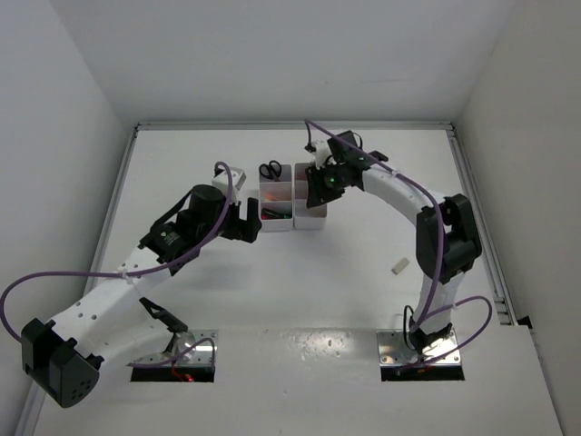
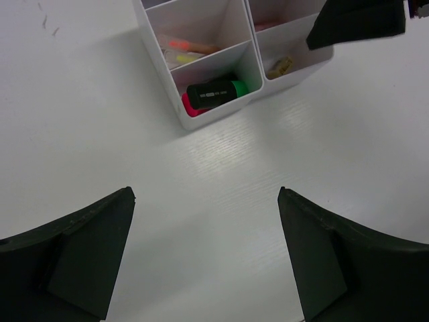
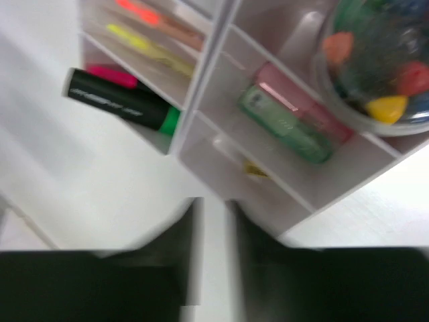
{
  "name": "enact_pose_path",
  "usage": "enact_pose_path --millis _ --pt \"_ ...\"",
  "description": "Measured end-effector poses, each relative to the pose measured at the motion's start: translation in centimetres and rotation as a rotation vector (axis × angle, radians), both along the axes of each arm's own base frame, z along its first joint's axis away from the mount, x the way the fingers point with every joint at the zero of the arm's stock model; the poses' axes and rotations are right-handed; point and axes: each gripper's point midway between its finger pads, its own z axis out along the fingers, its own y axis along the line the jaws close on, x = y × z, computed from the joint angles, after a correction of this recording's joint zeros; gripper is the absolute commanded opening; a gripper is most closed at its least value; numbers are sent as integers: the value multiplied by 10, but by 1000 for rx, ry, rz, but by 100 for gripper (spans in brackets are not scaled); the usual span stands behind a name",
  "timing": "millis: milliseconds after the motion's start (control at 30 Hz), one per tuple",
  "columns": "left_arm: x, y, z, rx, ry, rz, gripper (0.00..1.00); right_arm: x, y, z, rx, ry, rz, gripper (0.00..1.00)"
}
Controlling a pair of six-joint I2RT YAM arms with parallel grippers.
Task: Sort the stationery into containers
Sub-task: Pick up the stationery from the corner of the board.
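Observation:
Two white containers stand side by side, the left one (image 1: pixel 277 226) and the right one (image 1: pixel 311 223). The left one's near cell holds green (image 2: pixel 231 88) and pink highlighters, its middle cell pink and yellow sticks (image 2: pixel 184 52), its far cell scissors (image 1: pixel 270 170). The right one (image 3: pixel 268 201) holds a small gold-yellow item in the near cell and green (image 3: pixel 281 125) and pink items in the middle cell. My left gripper (image 2: pixel 206 191) is open and empty, just off the left container's near left corner. My right gripper (image 3: pixel 216 204) hovers over the right container's near edge, its jaws narrow and empty; the view is blurred.
A small beige block (image 1: pixel 399 267) lies loose on the white table, right of centre. A clear round tub of coloured bits (image 3: pixel 375 60) fills the right container's far cell. White walls close in the table on the left, back and right.

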Motion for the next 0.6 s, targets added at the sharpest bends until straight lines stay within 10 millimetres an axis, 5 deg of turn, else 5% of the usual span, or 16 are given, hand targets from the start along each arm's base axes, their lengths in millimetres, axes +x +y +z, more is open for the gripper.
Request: enact_pose_path --millis 67,167,267,300,367,400,467,500,533,567,600 --pt "0 0 0 0 0 0 85 -4 1 8 15 -17 48 0" --pt "0 0 0 -6 3 0 0 -15 -6 30 -5 -131 230 0" --pt "-1 -1 1 -5 1 -11 0 -42 -37 53 -118 -362 515 4" --pt "-1 -2 0 -7 2 -15 8 -57 -51 56 -175 -442 619 6" --pt "-2 -3 0 -6 3 -25 38 -86 -85 42 -315 -536 776 14" --pt "-2 -3 0 -6 3 -27 64 -103 -103 27 -384 -534 851 16" --pt "-3 -4 1 -11 5 -30 76 -131 -141 -9 -524 -470 993 24" --pt "-3 -4 1 -14 4 -30 76 -136 -150 -18 -551 -440 1021 37" --pt "-3 -4 1 -18 5 -29 78 -142 -162 -29 -590 -398 1054 37" --pt "-4 -4 2 -18 3 -30 78 -147 -174 -37 -628 -362 1088 71" --pt "-4 -4 3 -19 1 -31 78 -151 -183 -41 -654 -333 1108 71"
